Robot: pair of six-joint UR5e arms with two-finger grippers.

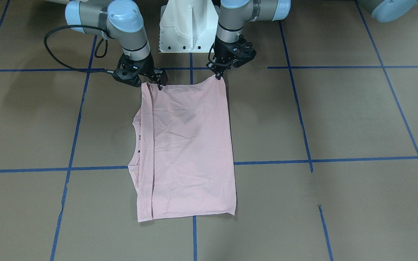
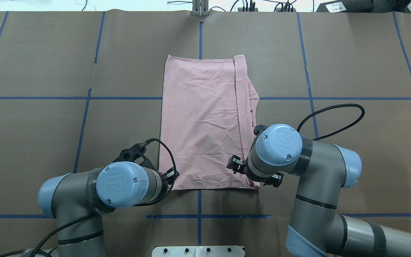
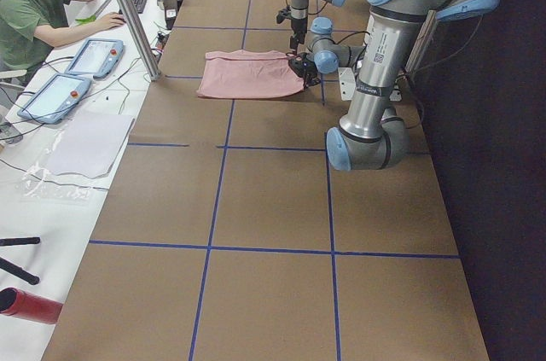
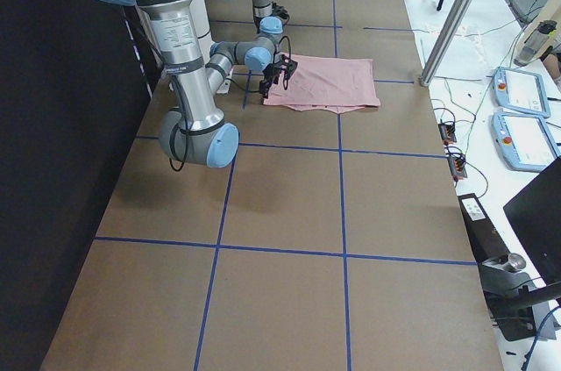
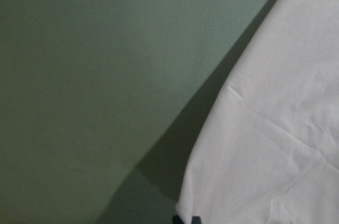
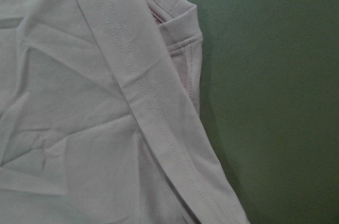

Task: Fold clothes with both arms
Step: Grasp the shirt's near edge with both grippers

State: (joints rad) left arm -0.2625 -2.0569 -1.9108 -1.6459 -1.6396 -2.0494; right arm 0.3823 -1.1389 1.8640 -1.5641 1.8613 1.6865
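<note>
A pale pink T-shirt (image 1: 191, 145) lies flat on the brown table (image 1: 339, 116), folded into a tall rectangle with its plain side up. It sits in the middle of the table, across one of the blue tape lines (image 1: 361, 158) that mark out a grid. Its short near edge is just in front of the robot's white pedestal base (image 1: 189, 25).

A narrow strip runs down the T-shirt's long side on the robot's right. The curve of the neckline (image 1: 135, 125) peeks out from under that strip. In the right wrist view a hemmed band (image 6: 153, 123) with double stitching crosses the fabric on a slant.

The left arm (image 2: 84, 189) and the right arm (image 2: 319, 160) both bend down to the T-shirt's near edge, one at each corner. The left claw (image 1: 217, 75) is closed on the near corner on the robot's left. That corner is drawn up into a small peak at the claw's tips. In the left wrist view the cloth edge casts a shadow on the table beneath it.

The right claw (image 1: 159, 84) is at the other near corner. It is wide open and not holding the cloth there. A black braided cable (image 1: 49, 50) loops out from the right arm.

In the left side view, a person (image 3: 30, 11) in a green top sits at a desk past the table's edge.
</note>
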